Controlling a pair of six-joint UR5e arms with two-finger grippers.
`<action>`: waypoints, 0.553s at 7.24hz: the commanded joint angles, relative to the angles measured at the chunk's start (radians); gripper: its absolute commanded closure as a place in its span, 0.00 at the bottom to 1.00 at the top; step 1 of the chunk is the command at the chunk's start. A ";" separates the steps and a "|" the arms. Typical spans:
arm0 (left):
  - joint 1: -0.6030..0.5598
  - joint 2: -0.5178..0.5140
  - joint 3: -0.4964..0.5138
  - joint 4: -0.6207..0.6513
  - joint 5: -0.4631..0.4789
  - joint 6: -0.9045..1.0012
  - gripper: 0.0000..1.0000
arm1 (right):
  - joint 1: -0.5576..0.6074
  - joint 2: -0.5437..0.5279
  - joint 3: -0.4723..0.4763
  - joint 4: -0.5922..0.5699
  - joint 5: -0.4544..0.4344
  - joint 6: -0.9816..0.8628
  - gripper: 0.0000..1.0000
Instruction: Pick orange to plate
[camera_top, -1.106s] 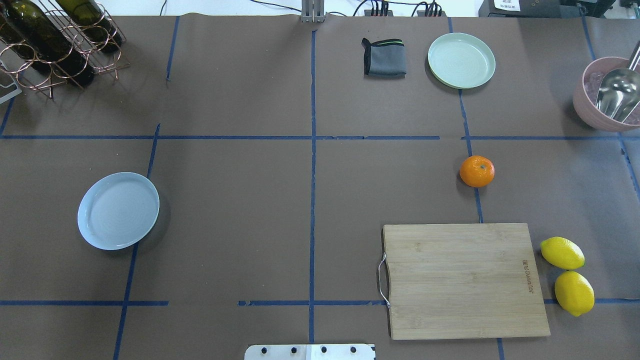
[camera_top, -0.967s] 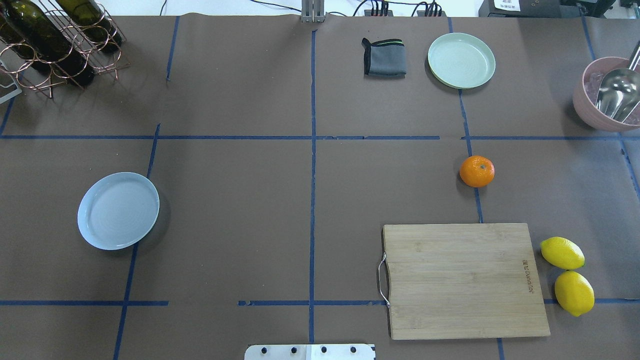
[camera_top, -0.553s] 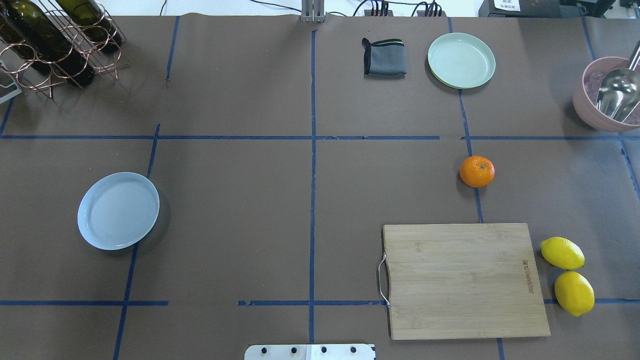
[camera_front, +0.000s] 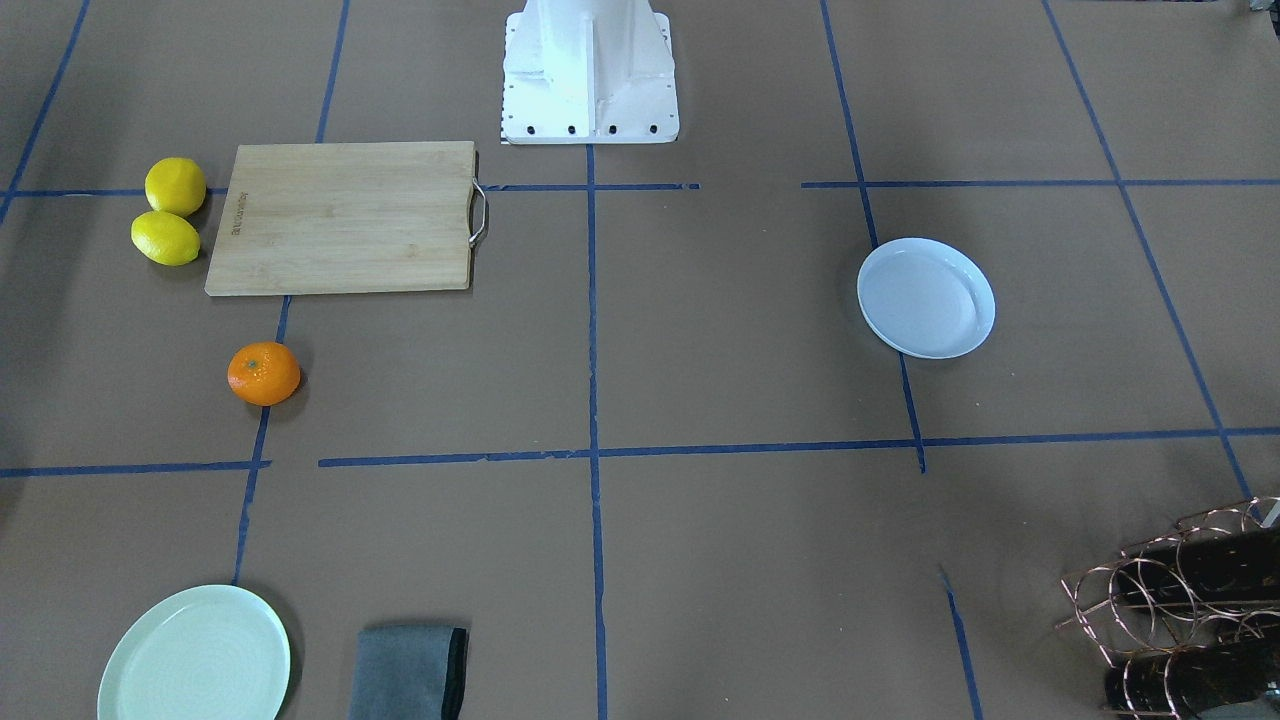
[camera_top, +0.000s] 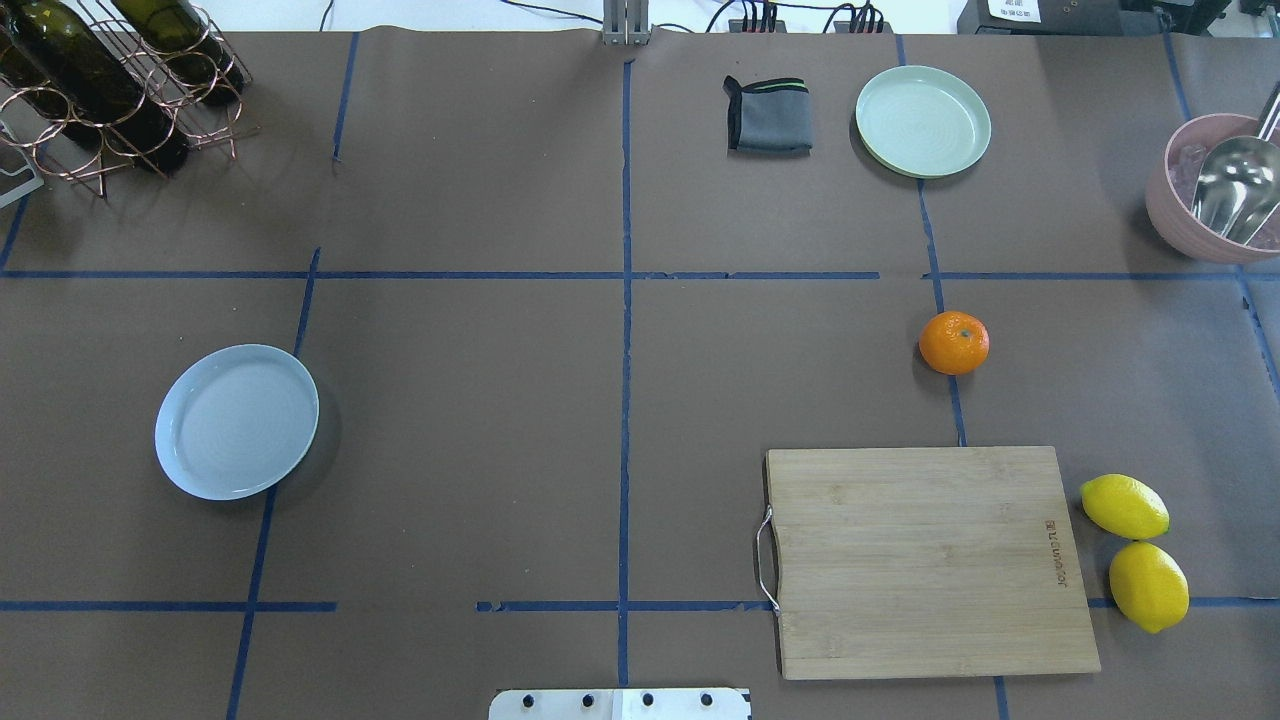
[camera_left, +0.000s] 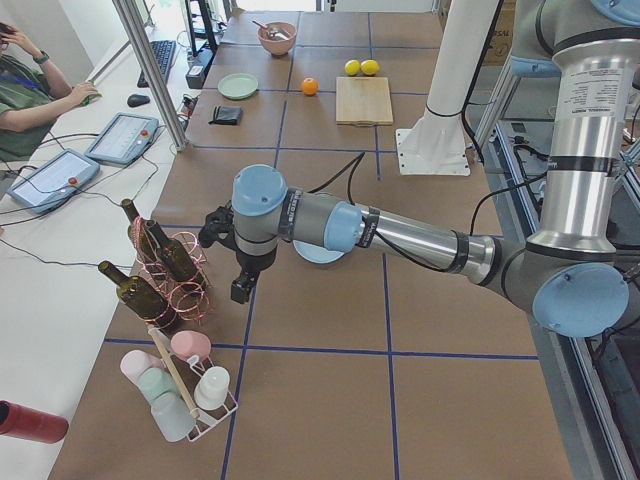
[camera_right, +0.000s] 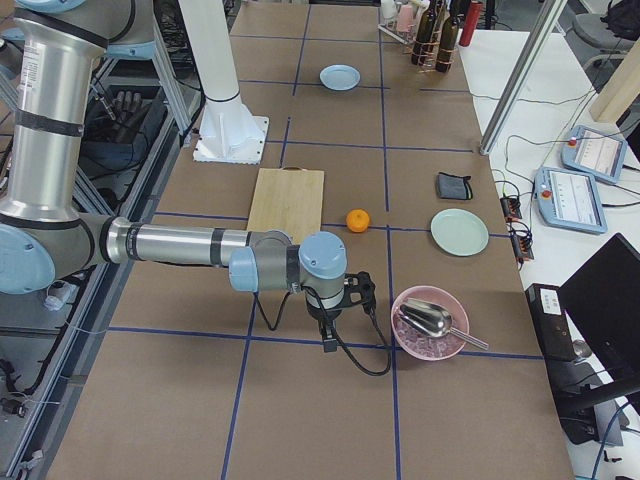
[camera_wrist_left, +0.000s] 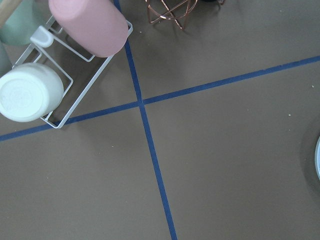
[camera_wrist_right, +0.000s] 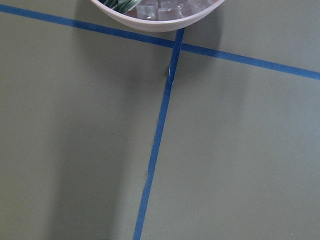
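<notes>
The orange (camera_top: 954, 343) sits alone on the brown table right of centre, beyond the cutting board; it also shows in the front view (camera_front: 264, 373). The white-bluish plate (camera_top: 237, 421) lies empty on the left half. Neither gripper shows in the overhead or front views. In the left side view my left gripper (camera_left: 240, 286) hangs near the bottle rack, the plate (camera_left: 322, 256) half hidden behind its arm. In the right side view my right gripper (camera_right: 328, 338) hovers beside the pink bowl, short of the orange (camera_right: 358, 220). Both are open.
A wooden cutting board (camera_top: 930, 560) lies near the right front, two lemons (camera_top: 1125, 506) beside it. A mint-green plate (camera_top: 923, 121) and a grey cloth (camera_top: 768, 115) sit at the back. A pink bowl with a scoop (camera_top: 1215, 190) and a bottle rack (camera_top: 110, 80) occupy the far corners.
</notes>
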 joint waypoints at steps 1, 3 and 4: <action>-0.007 -0.002 0.015 -0.205 -0.001 0.007 0.00 | 0.000 0.002 -0.002 0.000 0.004 0.000 0.00; 0.052 0.143 0.019 -0.534 -0.015 -0.020 0.00 | 0.000 -0.001 -0.002 0.000 0.007 0.000 0.00; 0.166 0.168 0.022 -0.583 -0.018 -0.218 0.00 | 0.000 -0.003 -0.003 -0.001 0.009 0.000 0.00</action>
